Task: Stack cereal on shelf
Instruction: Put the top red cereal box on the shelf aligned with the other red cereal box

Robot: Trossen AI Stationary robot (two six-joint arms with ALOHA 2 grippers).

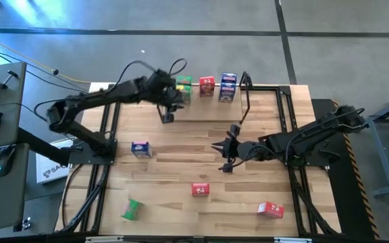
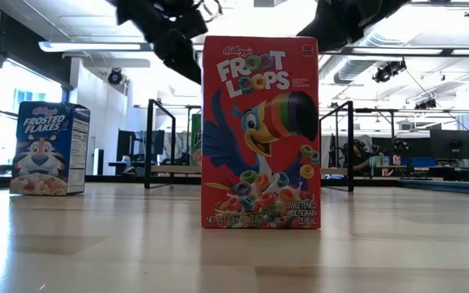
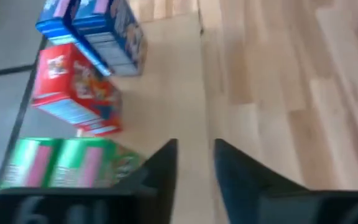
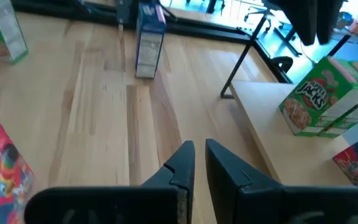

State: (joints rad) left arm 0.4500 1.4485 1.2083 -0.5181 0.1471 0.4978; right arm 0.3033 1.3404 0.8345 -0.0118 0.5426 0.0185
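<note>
The shelf [image 1: 201, 109] is a low rack with a light board and black end frames at the table's far edge. Green [image 1: 183, 86], red [image 1: 206, 86] and blue [image 1: 227, 88] cereal boxes stand along the back of its board. My left gripper [image 1: 166, 116] hovers nearly shut over the board's near left part, just in front of the green boxes [image 3: 67, 165], holding nothing. My right gripper [image 1: 223, 154] waits shut over the table's middle, also empty. Loose boxes stand on the table: blue [image 1: 140, 149], red [image 1: 200, 190], green [image 1: 133, 209] and another red [image 1: 270, 210].
The shelf's black uprights [image 1: 247, 94] rise at its ends. Black frame rails [image 1: 107, 135] run along the table's left and right sides. In the low view the red box [image 2: 260, 134] stands close to the camera, with the blue one [image 2: 51, 148] to its left.
</note>
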